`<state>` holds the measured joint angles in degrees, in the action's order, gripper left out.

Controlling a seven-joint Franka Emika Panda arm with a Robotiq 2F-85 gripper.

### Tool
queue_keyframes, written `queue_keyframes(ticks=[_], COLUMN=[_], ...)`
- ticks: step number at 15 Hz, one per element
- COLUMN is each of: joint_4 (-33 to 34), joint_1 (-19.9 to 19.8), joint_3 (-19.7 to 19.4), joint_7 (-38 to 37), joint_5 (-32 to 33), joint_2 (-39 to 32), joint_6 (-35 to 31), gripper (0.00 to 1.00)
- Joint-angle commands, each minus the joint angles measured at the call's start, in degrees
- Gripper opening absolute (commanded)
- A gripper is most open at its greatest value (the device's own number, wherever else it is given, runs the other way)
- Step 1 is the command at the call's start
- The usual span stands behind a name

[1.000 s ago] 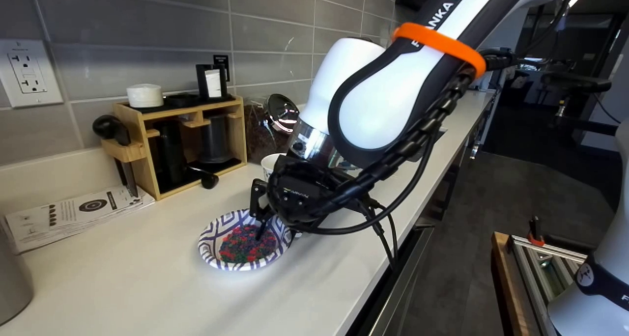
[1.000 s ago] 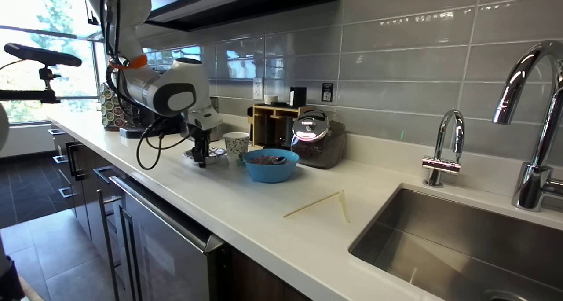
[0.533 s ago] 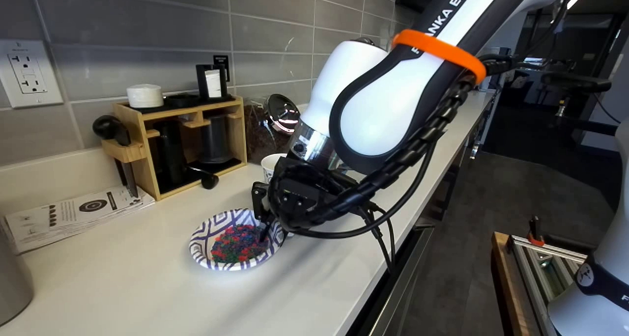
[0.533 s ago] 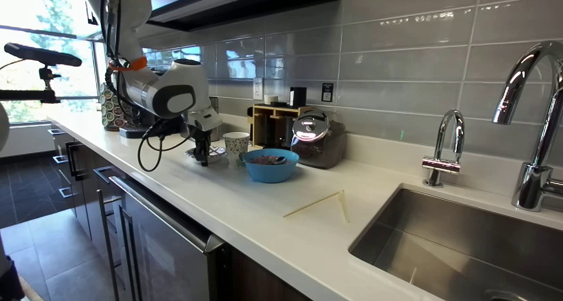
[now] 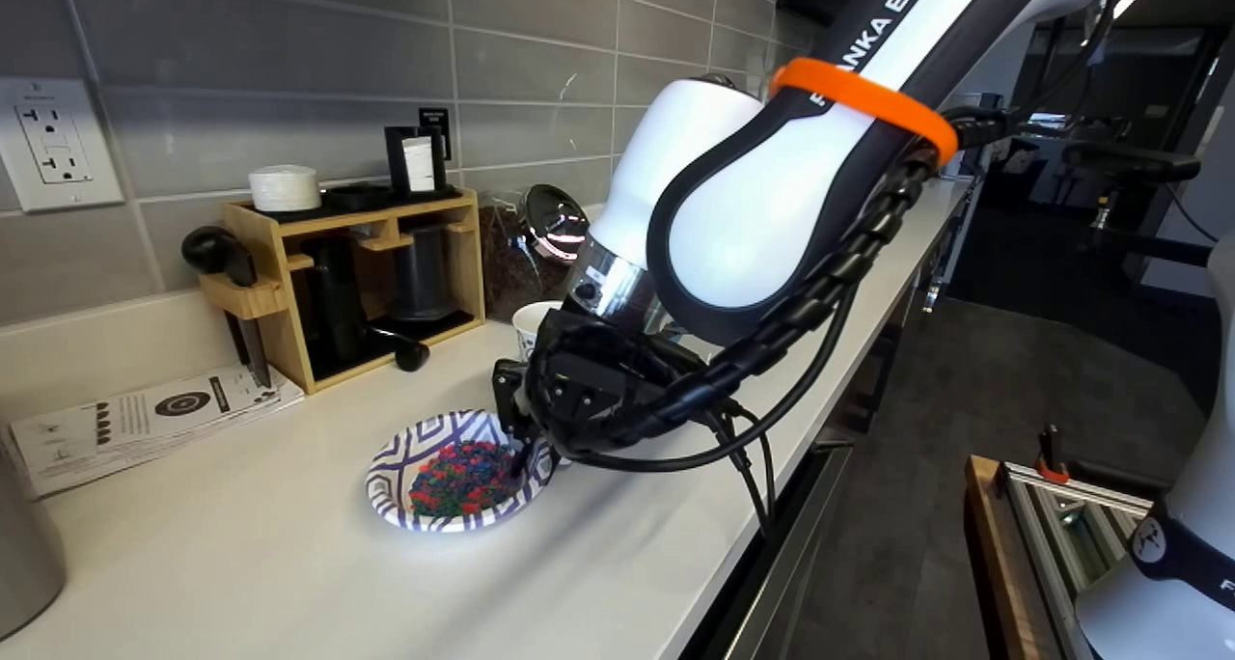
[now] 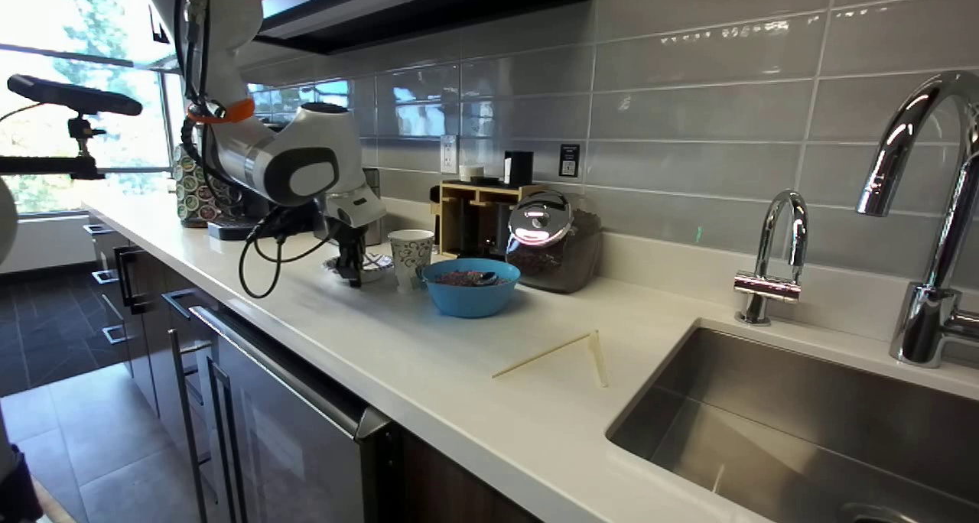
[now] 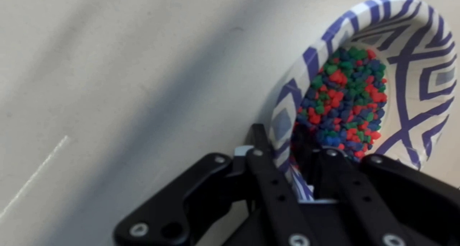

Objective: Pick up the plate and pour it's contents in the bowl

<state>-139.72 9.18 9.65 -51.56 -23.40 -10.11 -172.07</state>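
– What's new on the counter (image 5: 241, 563)?
– The plate (image 5: 439, 435) slid a little as I made my jaws narrower. It sits there, not lifted yet.
– Got it?
– The jaws stand narrow, rim (image 7: 291, 88) between the fingers (image 7: 260, 140), one in, one out. I can't tell if they pinch. Lifting comes next, I'd guess.
– What's in the way?
– The blue bowl (image 6: 468, 300) is near, but in an exterior view a cup (image 6: 411, 251) stands between it and the plate. I'd go high. What looks like a spoon (image 6: 488, 278) lies inside.
– And the bits (image 7: 341, 109)?
– In the plate, by the inside finger. A tilt too soon might spill them.
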Motion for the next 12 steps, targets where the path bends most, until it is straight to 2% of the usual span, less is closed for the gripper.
queue_keyframes(ticks=[1,5,6,7,8,10,12], joint_4=[-0.9,-0.9,-0.9,-0.9,-0.9,-1.0,-1.1], joint_1=[0.8,0.9,1.0,1.0,1.0,1.1,1.2], joint_3=[0.0,0.1,0.1,0.1,0.1,0.3,0.4], joint_7=[0.4,0.4,0.5,0.5,0.5,0.7,0.9], joint_5=[-0.8,-0.9,-0.9,-0.9,-0.9,-1.0,-0.8], joint_2=[0.1,0.4,0.5,0.6,0.7,1.0,1.8], joint_6=[-2.3,-2.6,-2.7,-3.0,-3.3,-3.5,-3.2], gripper=[0.24,0.14,0.15,0.09,0.12,0.09,0.02])
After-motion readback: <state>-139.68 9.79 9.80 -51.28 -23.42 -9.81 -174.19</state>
